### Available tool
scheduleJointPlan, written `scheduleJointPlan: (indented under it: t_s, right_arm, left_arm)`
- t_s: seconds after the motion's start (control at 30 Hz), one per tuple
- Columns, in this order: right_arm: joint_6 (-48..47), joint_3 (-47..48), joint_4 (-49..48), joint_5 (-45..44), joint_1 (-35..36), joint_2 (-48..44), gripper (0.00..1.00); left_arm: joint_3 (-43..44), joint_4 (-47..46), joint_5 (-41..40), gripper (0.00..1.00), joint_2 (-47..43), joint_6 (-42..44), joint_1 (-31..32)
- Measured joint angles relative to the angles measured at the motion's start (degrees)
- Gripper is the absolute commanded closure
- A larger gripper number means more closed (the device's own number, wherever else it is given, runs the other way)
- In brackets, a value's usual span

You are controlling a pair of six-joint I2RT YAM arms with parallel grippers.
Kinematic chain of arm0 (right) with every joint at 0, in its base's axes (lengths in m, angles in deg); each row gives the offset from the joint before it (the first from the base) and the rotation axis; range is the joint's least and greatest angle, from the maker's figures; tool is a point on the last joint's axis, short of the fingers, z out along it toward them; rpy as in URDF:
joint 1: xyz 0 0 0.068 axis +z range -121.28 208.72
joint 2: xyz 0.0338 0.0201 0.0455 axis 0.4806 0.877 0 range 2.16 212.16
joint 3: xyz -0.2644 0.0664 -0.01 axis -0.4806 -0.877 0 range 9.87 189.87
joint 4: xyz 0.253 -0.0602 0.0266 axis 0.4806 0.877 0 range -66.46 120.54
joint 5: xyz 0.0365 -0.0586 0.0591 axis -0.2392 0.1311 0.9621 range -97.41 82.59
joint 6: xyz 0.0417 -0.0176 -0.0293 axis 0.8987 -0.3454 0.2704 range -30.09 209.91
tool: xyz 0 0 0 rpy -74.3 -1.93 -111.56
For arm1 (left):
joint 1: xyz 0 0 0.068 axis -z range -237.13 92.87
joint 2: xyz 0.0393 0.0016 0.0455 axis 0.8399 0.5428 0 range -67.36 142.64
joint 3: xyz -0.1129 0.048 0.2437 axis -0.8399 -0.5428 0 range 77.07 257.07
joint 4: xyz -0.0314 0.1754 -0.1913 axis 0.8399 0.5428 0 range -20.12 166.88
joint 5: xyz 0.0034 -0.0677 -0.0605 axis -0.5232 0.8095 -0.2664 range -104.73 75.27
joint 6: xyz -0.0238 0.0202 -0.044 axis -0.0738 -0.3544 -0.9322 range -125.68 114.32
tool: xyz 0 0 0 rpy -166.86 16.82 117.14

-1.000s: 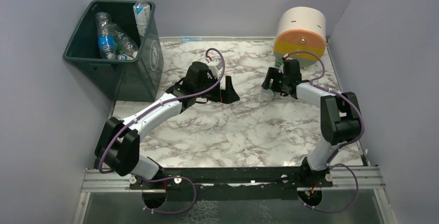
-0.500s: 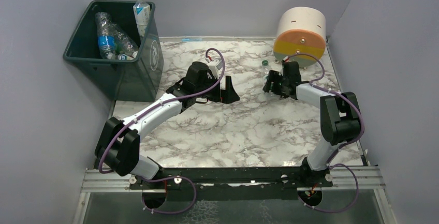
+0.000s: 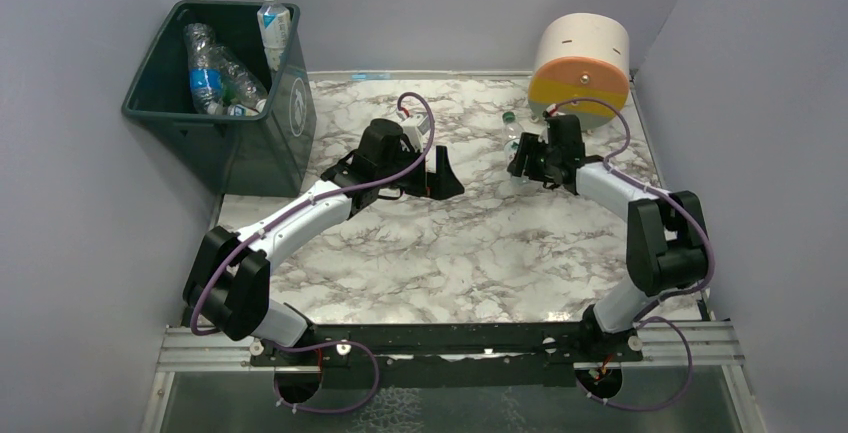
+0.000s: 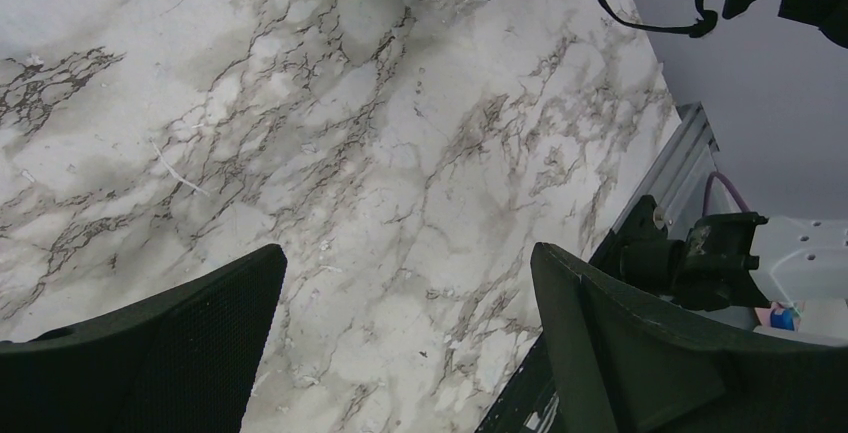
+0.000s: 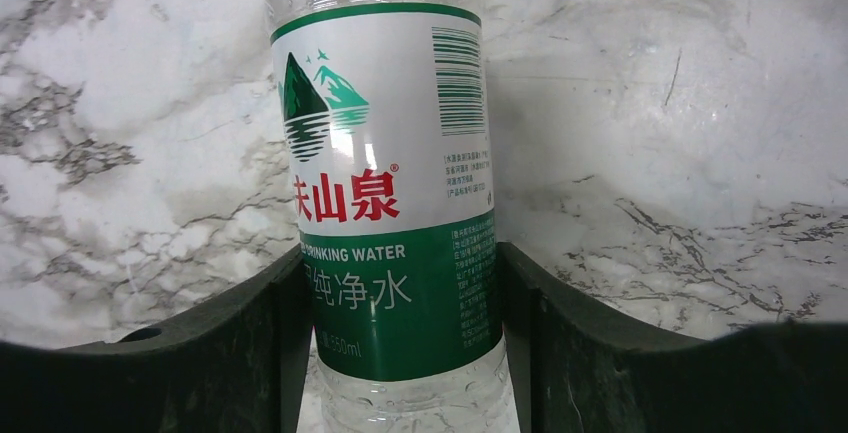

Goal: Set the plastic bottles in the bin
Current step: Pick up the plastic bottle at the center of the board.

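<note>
My right gripper (image 3: 522,160) is shut on a clear plastic bottle (image 3: 512,131) with a green cap, over the table's back right. In the right wrist view the jaws (image 5: 400,288) press both sides of its green and white label (image 5: 385,183). My left gripper (image 3: 443,177) hangs open and empty over the middle of the marble table; its fingers (image 4: 150,343) frame bare table. The dark green bin (image 3: 285,118) stands at the back left. It holds a crushed clear bottle with a blue label (image 3: 207,71) and a white-capped bottle (image 3: 272,21) leaning in its far corner.
A big cream, orange and yellow cylinder (image 3: 581,65) lies at the back right, just behind my right gripper. Grey walls close the table on three sides. The right arm's parts (image 4: 700,253) show at the edge of the left wrist view.
My right gripper has turned with the bottle, so the green cap now shows pointing to the back. The left arm has not moved.
</note>
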Motion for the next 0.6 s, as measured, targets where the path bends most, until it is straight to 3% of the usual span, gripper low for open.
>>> scheduleJointPlan:
  t_s: [0.6]
  right_arm:
    - [-1.3,-7.2,2.8,5.9,1.7,-14.0,0.42]
  left_arm:
    - [-6.3,-9.8,3.8,0.01,4.1,-5.8,0.0]
